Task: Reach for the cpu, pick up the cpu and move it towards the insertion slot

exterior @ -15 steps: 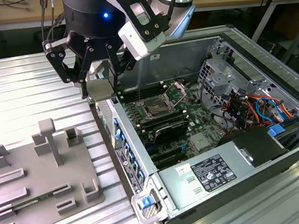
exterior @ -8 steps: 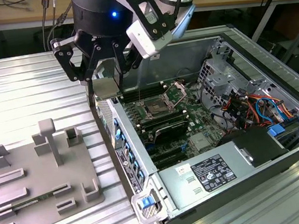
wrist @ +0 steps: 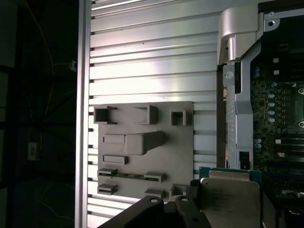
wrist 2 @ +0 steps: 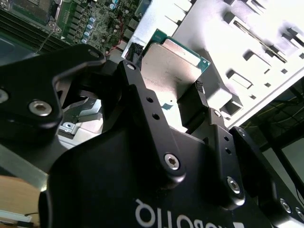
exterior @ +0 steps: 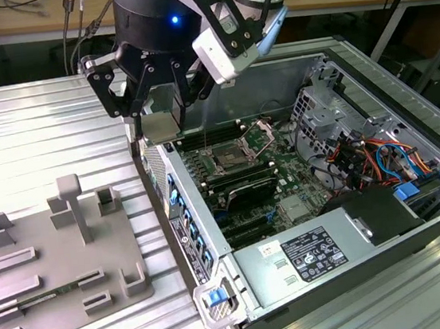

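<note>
**Cpu held aloft at the edge of the open computer case**

Gripper (exterior: 157,100) closed on the cpu (exterior: 159,114), black fingers (wrist 2: 135,78) pinching the chip by opposite edges. Hanging in the air above the case wall on the exterior view's left, over the seam between the ribbed metal bench (exterior: 31,131) and the open computer case (exterior: 404,94). Silvery lid and thin green rim of the chip plain in both wrist views (wrist 2: 171,64) (wrist: 230,199). Down inside the case, on the green motherboard (exterior: 285,172), the insertion slot (exterior: 230,160): shiny metal frame, dark centre, flanked by long black memory slots (exterior: 242,184), well apart from the chip and lower. Left behind on the bench at the exterior view's left, a grey plastic plate (exterior: 48,266) with raised blocks, likewise seen in the first wrist view (wrist: 142,147)
</note>
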{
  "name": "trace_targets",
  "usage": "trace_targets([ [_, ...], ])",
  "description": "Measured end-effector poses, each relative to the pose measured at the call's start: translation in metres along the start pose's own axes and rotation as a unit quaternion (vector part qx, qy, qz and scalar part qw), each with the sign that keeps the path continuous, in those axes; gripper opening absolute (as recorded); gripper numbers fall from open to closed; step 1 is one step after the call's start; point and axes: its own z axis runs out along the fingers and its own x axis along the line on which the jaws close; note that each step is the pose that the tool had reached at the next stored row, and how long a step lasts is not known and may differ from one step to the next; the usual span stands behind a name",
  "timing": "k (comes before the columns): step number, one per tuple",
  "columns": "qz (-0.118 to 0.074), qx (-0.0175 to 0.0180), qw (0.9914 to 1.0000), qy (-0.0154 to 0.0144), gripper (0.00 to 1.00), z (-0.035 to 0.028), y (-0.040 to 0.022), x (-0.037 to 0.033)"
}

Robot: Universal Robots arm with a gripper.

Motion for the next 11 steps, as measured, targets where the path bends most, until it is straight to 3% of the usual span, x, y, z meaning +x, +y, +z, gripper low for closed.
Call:
trace_targets([
  [11, 0.0, 0.0, 1.0, 0.0, 0.55, 0.0003, 0.0022, -0.0039],
])
